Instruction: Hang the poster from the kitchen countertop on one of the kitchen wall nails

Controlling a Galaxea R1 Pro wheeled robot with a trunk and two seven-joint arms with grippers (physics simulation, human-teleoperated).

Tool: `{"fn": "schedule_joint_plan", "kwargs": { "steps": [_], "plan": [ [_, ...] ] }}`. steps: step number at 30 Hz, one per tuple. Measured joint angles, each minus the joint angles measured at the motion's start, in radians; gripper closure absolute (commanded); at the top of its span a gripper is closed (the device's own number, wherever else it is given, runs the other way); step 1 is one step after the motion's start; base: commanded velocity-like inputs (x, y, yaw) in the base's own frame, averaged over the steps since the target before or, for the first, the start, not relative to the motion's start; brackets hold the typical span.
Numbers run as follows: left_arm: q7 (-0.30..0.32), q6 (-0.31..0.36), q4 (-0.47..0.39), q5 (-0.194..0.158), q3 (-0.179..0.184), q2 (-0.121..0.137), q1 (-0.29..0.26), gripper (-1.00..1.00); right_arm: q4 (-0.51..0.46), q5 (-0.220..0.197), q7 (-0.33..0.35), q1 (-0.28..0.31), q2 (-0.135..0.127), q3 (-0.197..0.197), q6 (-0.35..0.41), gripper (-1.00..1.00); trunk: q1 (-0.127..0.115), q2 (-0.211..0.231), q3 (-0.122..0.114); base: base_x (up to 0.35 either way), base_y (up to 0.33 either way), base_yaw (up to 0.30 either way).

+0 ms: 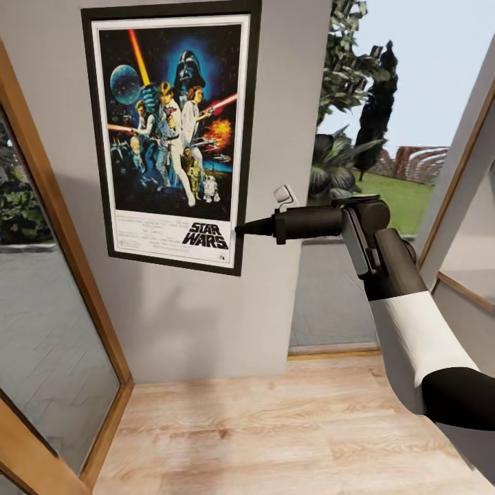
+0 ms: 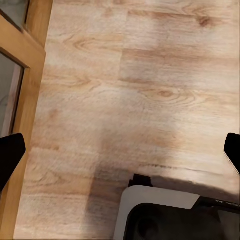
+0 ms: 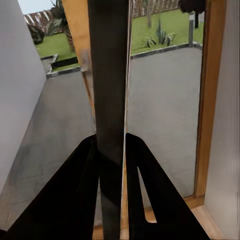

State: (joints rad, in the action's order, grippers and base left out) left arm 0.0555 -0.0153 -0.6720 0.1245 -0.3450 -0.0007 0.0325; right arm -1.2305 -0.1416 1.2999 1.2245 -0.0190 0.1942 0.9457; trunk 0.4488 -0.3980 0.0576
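Observation:
The Star Wars poster (image 1: 172, 137) stands upright and flat against the light-grey wall (image 1: 206, 323), its top close to the head view's edge. My right gripper (image 1: 240, 229) reaches in from the right and is shut on the poster's lower right edge, beside the lettering. In the right wrist view the poster (image 3: 109, 75) appears edge-on as a dark strip pinched between the two black fingers (image 3: 82, 195). My left gripper (image 2: 120, 152) hangs open over the wooden floor, holding nothing. No wall nail is visible; the poster covers that stretch of wall. The kitchen countertop is out of view.
A wood-framed glass door (image 1: 41, 309) angles in at the left, and a glass panel with a garden behind it (image 1: 344, 172) lies right of the wall. Light wooden floor (image 1: 275, 426) runs below. The robot's base (image 2: 165, 210) sits under the left gripper.

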Motion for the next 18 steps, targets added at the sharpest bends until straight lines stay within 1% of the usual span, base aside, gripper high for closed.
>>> {"fn": "schedule_joint_plan", "kwargs": {
  "steps": [4,6,10,18],
  "plan": [
    [0.000,0.000,0.000,0.000,0.000,0.000,0.000,-1.00,0.000,0.001,0.000,-0.001,0.000,0.001,-0.001,1.00,0.000,0.000,0.000,0.328,0.000,0.000],
    [0.000,0.000,0.000,0.000,0.000,0.000,0.000,-1.00,0.000,0.001,0.001,-0.005,-0.001,0.007,-0.016,1.00,0.000,0.000,0.000,0.222,0.000,0.000],
    [0.000,0.000,0.000,0.000,0.000,0.000,0.000,-1.00,0.001,0.001,0.004,-0.013,-0.001,0.019,-0.050,1.00,0.001,0.000,0.000,0.076,0.000,0.000],
    [0.000,0.000,-0.001,0.000,0.000,0.000,0.000,-1.00,0.001,0.004,0.034,-0.015,-0.002,0.022,-0.063,1.00,0.001,0.000,0.000,0.014,0.000,0.000]
  ]
}}
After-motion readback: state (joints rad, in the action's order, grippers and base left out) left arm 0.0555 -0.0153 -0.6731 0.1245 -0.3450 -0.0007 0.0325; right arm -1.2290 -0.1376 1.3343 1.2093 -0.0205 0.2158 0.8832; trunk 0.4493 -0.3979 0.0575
